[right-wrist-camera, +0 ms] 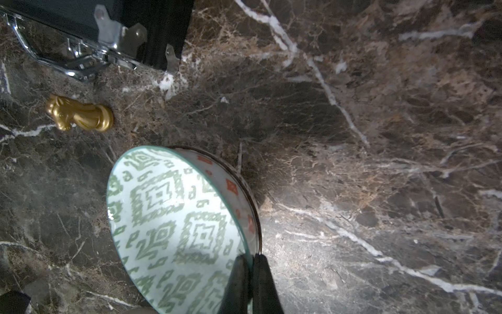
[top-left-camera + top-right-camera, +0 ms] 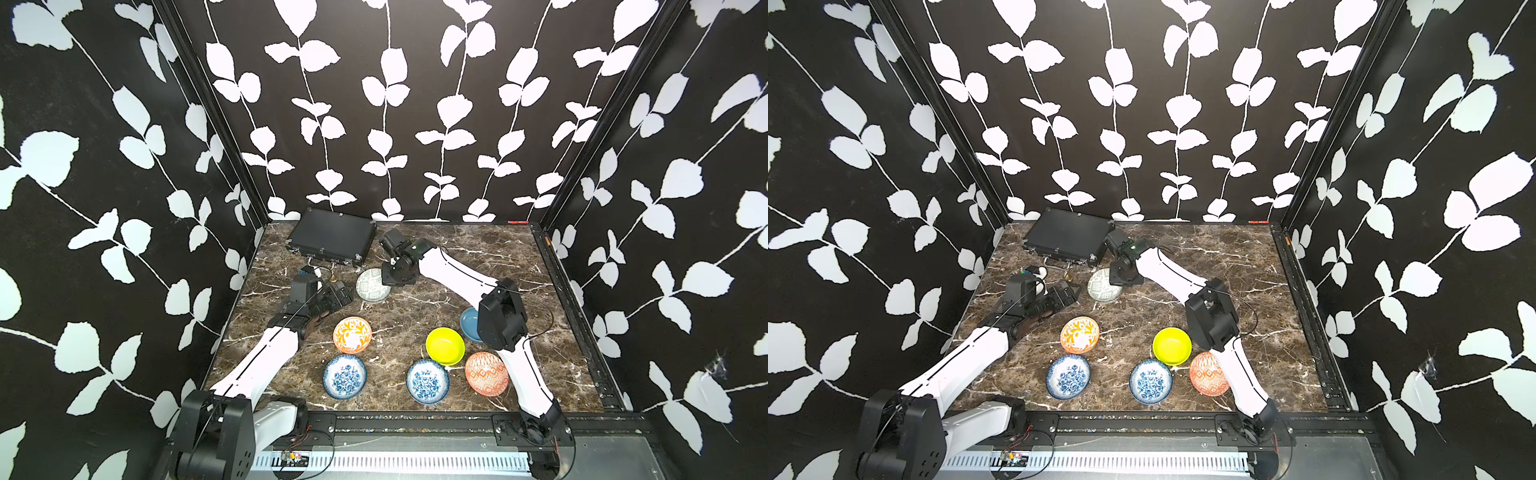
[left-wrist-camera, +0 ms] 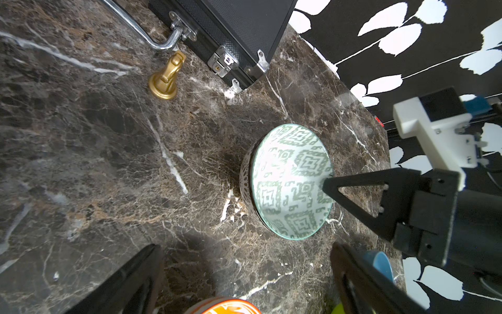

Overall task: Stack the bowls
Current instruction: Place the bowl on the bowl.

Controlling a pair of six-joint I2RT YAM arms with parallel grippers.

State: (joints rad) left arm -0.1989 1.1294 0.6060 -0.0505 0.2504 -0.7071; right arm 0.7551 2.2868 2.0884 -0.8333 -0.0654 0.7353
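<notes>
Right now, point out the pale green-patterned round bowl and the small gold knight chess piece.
pale green-patterned round bowl [image 1: 173, 217]: right wrist view, inside floor.
small gold knight chess piece [image 3: 168, 76]: left wrist view, its mid-body.

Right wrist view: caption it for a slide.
Right gripper pinches the green-patterned bowl by its rim; gold knight near the case.

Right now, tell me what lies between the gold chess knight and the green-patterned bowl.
Bare marble tabletop only; nothing lies between the gold chess knight and the green-patterned bowl. Both wrist views show it.
</notes>
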